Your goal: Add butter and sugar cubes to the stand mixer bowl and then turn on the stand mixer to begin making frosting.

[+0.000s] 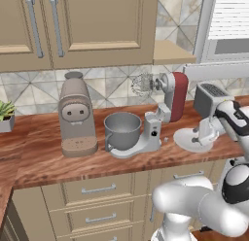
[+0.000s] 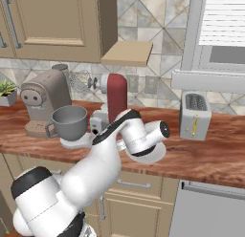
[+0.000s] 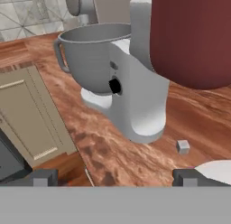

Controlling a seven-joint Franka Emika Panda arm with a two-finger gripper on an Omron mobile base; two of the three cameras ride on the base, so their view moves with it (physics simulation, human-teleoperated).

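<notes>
**Even, flat light over a rendered kitchen**

All three views are bright and evenly lit, with no single strong source to be made out. The reddish-brown wooden countertop (image 1: 44, 152) carries only soft, faint shadows: a weak dark patch lies under the round grey metal bowl (image 1: 122, 130) and beside the light grey mixer column (image 3: 135, 101) in the hand view. The dark red rounded mixer head (image 3: 194, 38) shows a smooth gradient without sharp glare. The white window blind (image 2: 222, 18) is pale but not blown out. The pictures are low in detail; edges look soft and slightly jagged, and the wood grain smears in the hand view. No bending shows at the frame edges.
</notes>
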